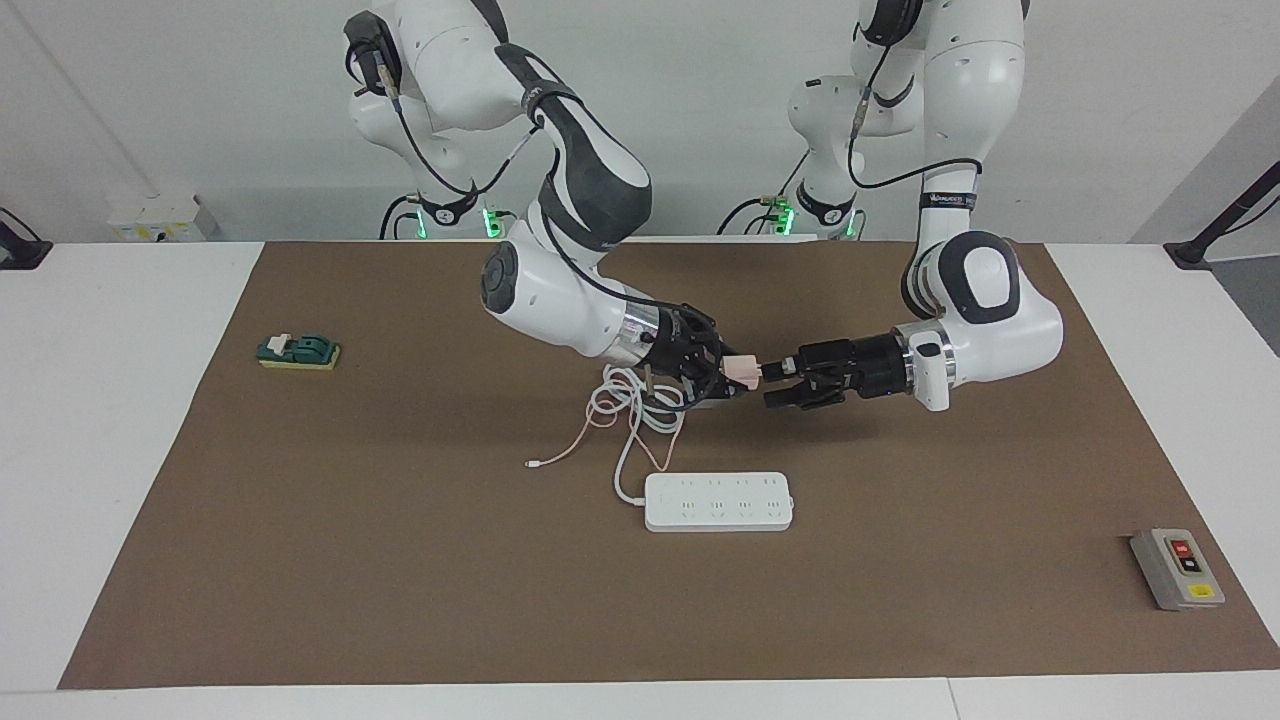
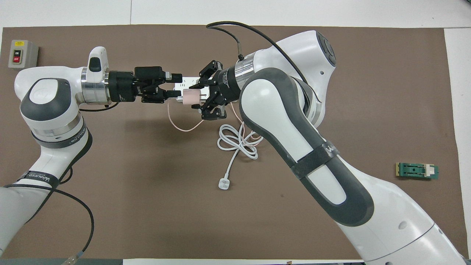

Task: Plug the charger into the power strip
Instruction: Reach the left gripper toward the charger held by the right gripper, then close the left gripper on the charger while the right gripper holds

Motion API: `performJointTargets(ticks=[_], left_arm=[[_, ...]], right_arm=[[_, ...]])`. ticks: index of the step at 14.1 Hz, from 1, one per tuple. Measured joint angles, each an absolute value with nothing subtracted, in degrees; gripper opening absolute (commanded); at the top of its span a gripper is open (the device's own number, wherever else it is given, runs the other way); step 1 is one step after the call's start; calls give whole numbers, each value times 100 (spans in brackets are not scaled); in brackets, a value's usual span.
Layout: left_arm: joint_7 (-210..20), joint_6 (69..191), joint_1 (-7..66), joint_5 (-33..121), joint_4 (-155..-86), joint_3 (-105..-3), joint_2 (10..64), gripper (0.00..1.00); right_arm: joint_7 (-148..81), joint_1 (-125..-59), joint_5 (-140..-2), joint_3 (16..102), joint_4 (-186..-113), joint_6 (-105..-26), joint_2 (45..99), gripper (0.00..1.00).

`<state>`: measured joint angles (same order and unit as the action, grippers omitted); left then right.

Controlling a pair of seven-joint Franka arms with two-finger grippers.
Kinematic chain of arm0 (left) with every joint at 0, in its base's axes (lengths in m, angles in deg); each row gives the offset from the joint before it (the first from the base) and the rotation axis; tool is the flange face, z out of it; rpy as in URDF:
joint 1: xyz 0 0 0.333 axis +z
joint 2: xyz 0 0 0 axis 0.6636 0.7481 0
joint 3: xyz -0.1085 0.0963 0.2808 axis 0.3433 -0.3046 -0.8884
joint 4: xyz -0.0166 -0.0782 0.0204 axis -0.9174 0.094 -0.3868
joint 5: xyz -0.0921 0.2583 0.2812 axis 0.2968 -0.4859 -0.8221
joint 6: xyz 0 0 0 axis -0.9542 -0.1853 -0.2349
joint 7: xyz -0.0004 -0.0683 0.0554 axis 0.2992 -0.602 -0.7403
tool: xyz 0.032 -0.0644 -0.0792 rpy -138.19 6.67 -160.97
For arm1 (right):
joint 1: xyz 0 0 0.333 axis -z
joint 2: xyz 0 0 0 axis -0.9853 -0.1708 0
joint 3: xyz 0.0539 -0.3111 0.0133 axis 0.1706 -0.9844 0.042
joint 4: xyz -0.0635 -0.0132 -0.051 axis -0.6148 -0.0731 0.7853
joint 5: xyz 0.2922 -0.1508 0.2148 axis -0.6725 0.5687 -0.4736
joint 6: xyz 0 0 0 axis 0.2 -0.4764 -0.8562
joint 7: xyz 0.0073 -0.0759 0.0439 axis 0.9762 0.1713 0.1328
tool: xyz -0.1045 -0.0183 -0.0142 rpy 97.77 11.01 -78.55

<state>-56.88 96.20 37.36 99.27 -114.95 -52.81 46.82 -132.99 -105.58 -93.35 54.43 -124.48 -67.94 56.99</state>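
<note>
Midair, right hand [image 1: 737, 379] grips charger [image 1: 741, 369]; open left hand [image 1: 775, 385] at it.

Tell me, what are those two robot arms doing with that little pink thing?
The right pincer is shut on the pink charger, holding it up in the air above the brown mat. The left pincer is open and right up against the charger, looking ready to take it. The charger's thin pink cable hangs down to the mat. The white power strip lies on the mat with nothing plugged in yet.
</note>
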Motion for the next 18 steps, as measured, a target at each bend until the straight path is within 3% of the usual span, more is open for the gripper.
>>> performJointTargets(ticks=[18], left_arm=[[-4557, 8750, 3737, 10644, -11584, -5287, 4891, 100]], right_arm=[[-13299, -10555, -9335, 5443, -12449, -6794, 5698, 0]])
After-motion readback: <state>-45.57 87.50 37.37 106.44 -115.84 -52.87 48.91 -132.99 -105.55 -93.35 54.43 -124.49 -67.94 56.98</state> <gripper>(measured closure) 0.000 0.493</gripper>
